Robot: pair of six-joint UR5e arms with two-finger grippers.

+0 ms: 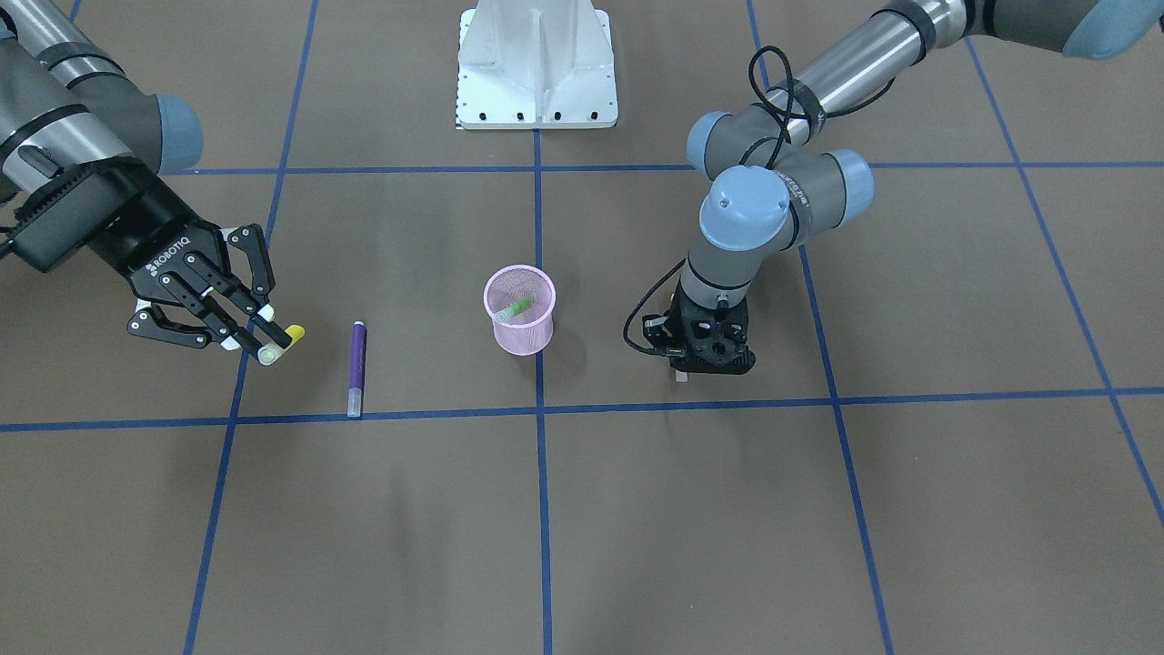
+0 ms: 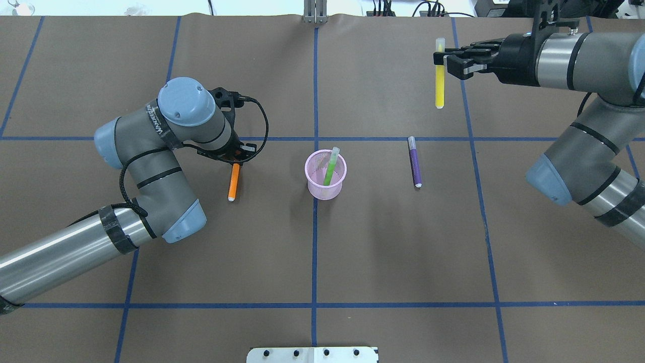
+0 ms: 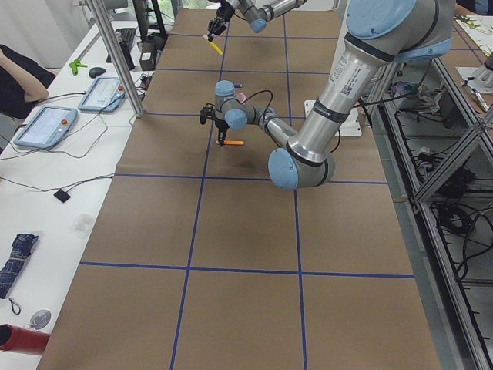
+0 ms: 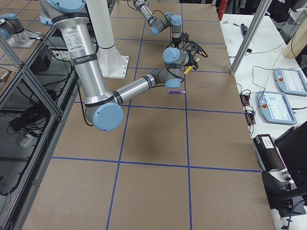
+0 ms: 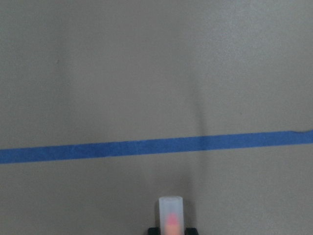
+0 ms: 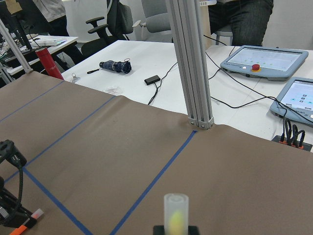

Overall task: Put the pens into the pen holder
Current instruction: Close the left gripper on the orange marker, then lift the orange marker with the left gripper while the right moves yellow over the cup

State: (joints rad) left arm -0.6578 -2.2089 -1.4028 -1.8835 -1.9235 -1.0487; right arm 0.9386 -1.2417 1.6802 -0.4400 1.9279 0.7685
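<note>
The pink mesh pen holder (image 2: 310, 174) stands at the table's middle, also in the front view (image 1: 523, 338). A green pen (image 2: 331, 169) leans inside it. A purple pen (image 2: 414, 162) lies flat to its right, apart from both grippers. My left gripper (image 2: 235, 160) points down and is shut on the far end of an orange pen (image 2: 233, 184) at table level. Its whitish cap (image 5: 170, 215) shows between the fingers. My right gripper (image 2: 446, 60) is shut on a yellow pen (image 2: 440, 80) and holds it above the far right of the table.
The white robot base (image 1: 536, 64) sits at the near edge of the table. An aluminium post (image 6: 190, 63) stands at the far edge. Behind it is a white desk with control tablets (image 6: 264, 58) and cables. Blue tape lines cross the brown surface.
</note>
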